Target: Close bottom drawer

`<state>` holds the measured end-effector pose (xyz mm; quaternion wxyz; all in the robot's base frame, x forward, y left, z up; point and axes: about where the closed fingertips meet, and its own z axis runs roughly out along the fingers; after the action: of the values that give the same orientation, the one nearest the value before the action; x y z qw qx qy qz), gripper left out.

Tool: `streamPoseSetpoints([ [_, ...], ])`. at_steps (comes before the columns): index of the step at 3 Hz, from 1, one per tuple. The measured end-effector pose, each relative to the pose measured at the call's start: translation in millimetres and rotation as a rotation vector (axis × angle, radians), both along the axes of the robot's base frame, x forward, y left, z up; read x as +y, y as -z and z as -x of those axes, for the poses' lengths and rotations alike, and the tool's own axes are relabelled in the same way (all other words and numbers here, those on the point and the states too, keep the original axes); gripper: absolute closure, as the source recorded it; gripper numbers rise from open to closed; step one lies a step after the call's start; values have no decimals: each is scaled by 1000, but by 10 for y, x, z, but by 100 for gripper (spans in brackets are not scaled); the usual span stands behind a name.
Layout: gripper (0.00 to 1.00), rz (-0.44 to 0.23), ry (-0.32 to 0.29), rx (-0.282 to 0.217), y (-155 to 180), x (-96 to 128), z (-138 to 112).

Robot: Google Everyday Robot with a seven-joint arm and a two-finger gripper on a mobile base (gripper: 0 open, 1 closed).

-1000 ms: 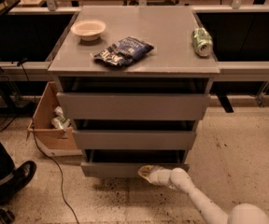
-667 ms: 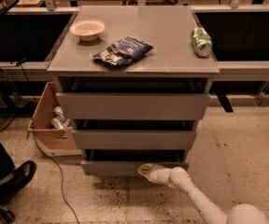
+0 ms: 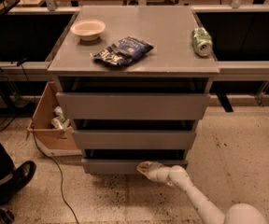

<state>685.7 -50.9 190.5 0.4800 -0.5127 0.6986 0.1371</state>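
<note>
The bottom drawer (image 3: 111, 165) is the lowest and slimmest grey front of the three-drawer cabinet, near the floor, pulled out slightly with a dark gap above it. My gripper (image 3: 145, 168) on the white arm reaches in from the lower right and rests against the drawer's front, right of its middle. The middle drawer (image 3: 133, 139) and the taller top drawer (image 3: 132, 106) sit above it, each also out a little.
On the cabinet top (image 3: 172, 41) lie a white bowl (image 3: 88, 29), a dark snack bag (image 3: 123, 50) and a green can (image 3: 201, 41). A cardboard box (image 3: 48, 120) with cans stands at the left. A person's shoe (image 3: 10, 181) and a cable (image 3: 55, 171) lie on the floor.
The bottom drawer's front looks slightly further in than before. My gripper stays against it, moved a little toward the cabinet.
</note>
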Motion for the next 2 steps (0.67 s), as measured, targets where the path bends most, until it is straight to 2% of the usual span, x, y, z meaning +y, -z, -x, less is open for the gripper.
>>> streamPoseSetpoints([
  [1, 100, 0, 0, 0, 0, 0, 0],
  [2, 100, -9, -3, -28, -57, 30, -102],
])
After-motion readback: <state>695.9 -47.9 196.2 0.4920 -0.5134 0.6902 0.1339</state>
